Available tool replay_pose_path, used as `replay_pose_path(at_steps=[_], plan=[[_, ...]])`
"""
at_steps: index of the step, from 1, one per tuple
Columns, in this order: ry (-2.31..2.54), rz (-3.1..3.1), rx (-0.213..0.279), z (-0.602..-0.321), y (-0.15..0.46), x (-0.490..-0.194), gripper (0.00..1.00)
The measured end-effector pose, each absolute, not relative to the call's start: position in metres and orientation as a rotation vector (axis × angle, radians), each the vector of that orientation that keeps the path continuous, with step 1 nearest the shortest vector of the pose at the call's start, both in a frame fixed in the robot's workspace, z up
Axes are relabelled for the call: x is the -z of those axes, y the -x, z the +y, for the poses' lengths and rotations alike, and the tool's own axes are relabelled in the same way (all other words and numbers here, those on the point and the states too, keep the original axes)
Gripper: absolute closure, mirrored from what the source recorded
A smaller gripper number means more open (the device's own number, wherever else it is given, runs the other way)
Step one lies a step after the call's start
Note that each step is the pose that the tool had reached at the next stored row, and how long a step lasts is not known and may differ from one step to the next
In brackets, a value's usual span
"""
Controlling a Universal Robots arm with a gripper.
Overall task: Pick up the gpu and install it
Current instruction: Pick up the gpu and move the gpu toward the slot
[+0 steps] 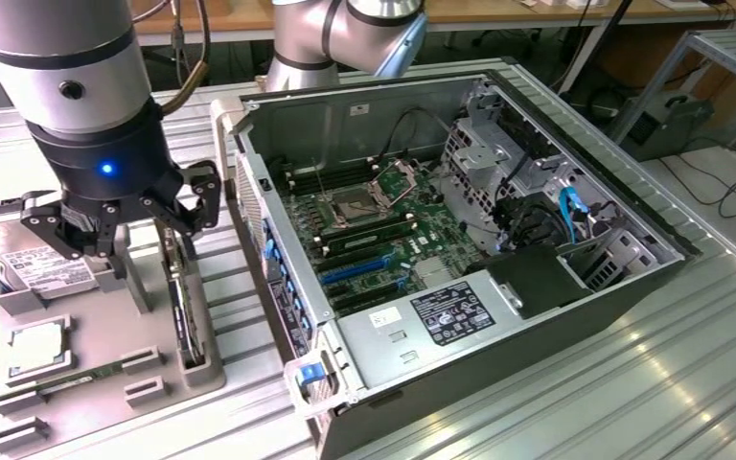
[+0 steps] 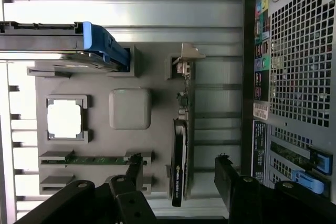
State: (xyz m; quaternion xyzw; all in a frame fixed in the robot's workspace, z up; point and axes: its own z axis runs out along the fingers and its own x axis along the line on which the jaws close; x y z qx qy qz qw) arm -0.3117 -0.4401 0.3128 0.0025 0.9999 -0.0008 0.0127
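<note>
Grey tray (image 1: 93, 321) at the exterior view's lower left carries the gpu (image 1: 189, 316), which stands on edge in its slot. Over it hangs the hand (image 1: 131, 235), its fingers (image 2: 134, 170) spread apart, one on either side of the card and clear of it.

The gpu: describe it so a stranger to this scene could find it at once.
At the exterior view's left, beside the open computer case, lies a grey holder tray. The gpu stands on edge along the tray's side nearest the case: a long thin dark card, unlike the white-labelled hard drive and the short green RAM stick.
</note>
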Motion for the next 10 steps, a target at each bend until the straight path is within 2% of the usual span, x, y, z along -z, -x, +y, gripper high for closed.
replay_pose_path(at_steps=[10], plan=[[-0.008, 3.116, 0.003, -0.439, 0.312, -0.296, 0.34]])
